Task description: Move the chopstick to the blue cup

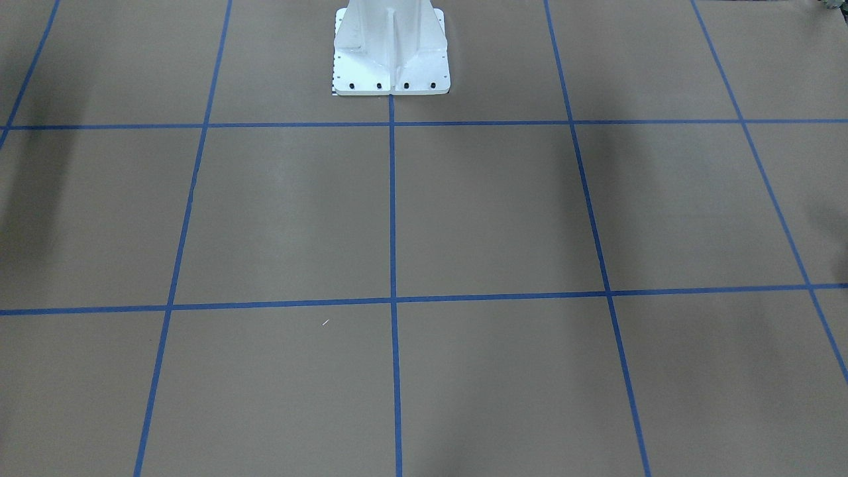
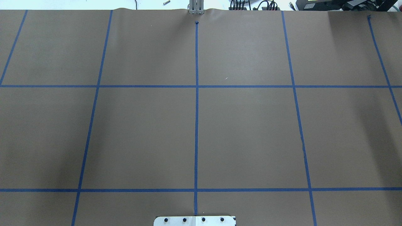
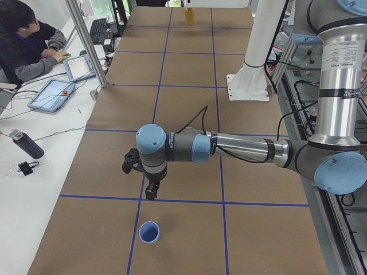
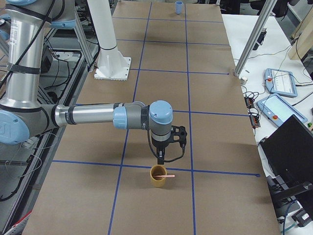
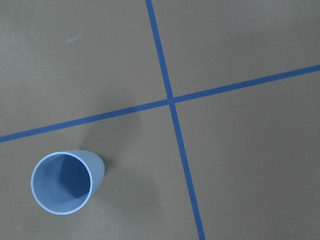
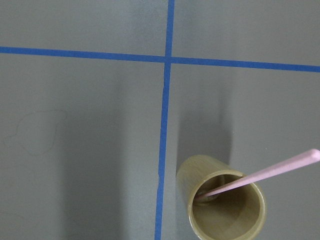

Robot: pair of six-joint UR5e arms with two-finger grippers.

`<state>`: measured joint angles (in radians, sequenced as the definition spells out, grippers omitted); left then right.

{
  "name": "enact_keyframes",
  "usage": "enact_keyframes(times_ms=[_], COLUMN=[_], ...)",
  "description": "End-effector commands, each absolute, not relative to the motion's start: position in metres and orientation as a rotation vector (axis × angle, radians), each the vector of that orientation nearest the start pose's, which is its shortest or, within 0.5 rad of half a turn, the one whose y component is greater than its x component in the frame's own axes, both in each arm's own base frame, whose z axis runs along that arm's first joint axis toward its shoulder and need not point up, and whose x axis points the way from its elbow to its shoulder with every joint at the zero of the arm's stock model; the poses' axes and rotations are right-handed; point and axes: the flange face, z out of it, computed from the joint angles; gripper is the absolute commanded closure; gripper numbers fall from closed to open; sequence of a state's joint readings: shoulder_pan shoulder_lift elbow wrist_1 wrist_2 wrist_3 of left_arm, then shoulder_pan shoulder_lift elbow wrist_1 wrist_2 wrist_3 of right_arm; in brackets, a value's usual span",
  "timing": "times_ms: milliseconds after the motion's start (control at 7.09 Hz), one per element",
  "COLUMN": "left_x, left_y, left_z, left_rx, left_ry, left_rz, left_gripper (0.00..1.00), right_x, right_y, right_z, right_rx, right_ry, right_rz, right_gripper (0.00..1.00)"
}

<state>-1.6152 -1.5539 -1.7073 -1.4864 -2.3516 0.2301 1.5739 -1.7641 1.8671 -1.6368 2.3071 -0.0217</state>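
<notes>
Pickup seems not yet begun: the pink chopstick (image 6: 260, 175) leans in the tan cup (image 6: 187, 175) near the bench's (image 2: 251, 135) right end, with the right gripper (image 4: 160, 159) hovering close. The blue cup (image 5: 99, 167) waits near the left end, below the left gripper (image 3: 151, 193). I cannot tell either gripper's opening. Next: pinching the raised tip.

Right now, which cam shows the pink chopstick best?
Right wrist-mounted: the pink chopstick shows large and sharp, leaning in the tan cup, its end past the rim. Exterior right shows it small. Exterior left shows only the tan cup, far off; the other three views miss it.
</notes>
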Motion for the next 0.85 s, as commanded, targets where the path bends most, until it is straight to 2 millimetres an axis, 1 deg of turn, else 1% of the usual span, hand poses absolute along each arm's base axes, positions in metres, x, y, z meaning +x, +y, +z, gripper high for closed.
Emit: enact_keyframes(times_ms=[0,141,423,706], left_x=[-0.085,-0.085,-0.085,-0.085], left_y=[-0.481,-0.481,-0.482,-0.488], left_z=[0.604,0.603,0.582,0.552], left_rx=[0.147,0.150,0.190,0.255], left_ry=[0.769,0.769,0.760,0.755], left_rz=[0.193,0.194,0.211,0.231], left_gripper=[0.01,0.01,0.01,0.01], right_x=[0.068,0.068,0.069,0.070], right_y=[-0.411,-0.412,-0.410,-0.420], right_z=[0.609,0.607,0.584,0.565], right_rx=[0.044,0.049,0.093,0.160], right_ry=[-0.736,-0.736,-0.730,-0.733], right_rz=[-0.031,-0.033,-0.048,-0.065], right_gripper=[0.00,0.00,0.00,0.00])
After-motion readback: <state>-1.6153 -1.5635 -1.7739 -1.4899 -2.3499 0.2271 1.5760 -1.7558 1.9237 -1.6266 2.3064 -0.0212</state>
